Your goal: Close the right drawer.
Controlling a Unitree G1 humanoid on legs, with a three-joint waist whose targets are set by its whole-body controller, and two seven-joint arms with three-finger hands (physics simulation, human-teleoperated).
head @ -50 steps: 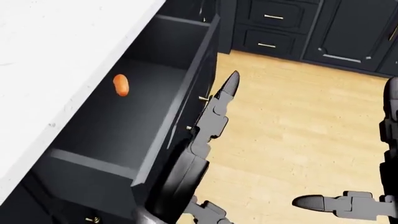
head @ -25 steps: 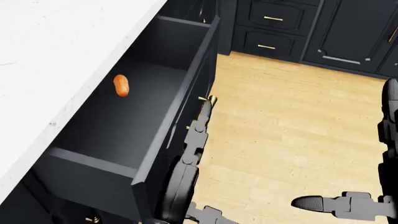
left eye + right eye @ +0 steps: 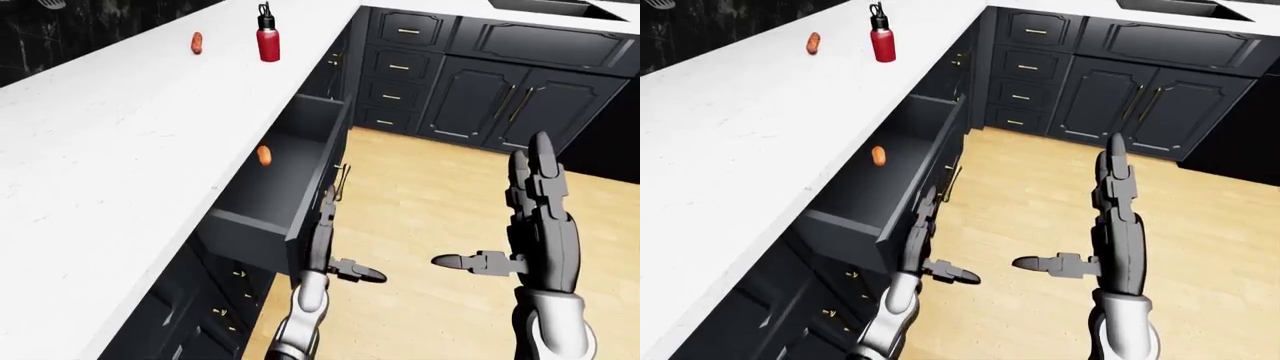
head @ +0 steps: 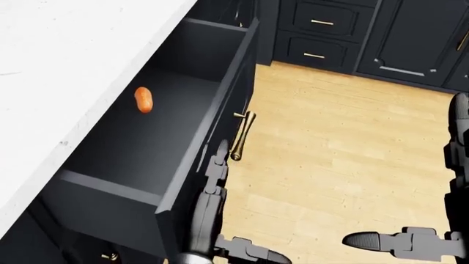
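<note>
While the drawer (image 3: pixel 290 187) stands pulled well out from under the white bench (image 3: pixel 130 150), the robot's left hand (image 3: pixel 325 236) is being brought down beside its dark front panel, fingers (image 4: pixel 218 157) straight and together, thumb splayed toward the floor, gripping nothing. That hand sits just below the brass handle (image 4: pixel 242 135) in the head view, beside it rather than around it. A small orange item (image 4: pixel 143 100) rests inside the drawer, apart from the walls. The right hand (image 3: pixel 535 217) is raised over the wooden floor (image 3: pixel 430 202), well apart from the cabinetry, its fingers extended and thumb out sideways, empty. On the bench top stand a red bottle (image 3: pixel 267 36) and a second orange item (image 3: pixel 197 43), clear of the work.

Judged from this pose, the step in hand is bringing the hand into place for the push. It would go best with the palm kept square to the panel, near its middle and by the handle, so the force runs straight along the slides rather than skewing the box. A steady shove until the panel sits flush with the neighbouring cabinet fronts (image 3: pixel 400 67) should finish it; the fingertips should stay on the face, not over the top edge, where they could be pinched.
</note>
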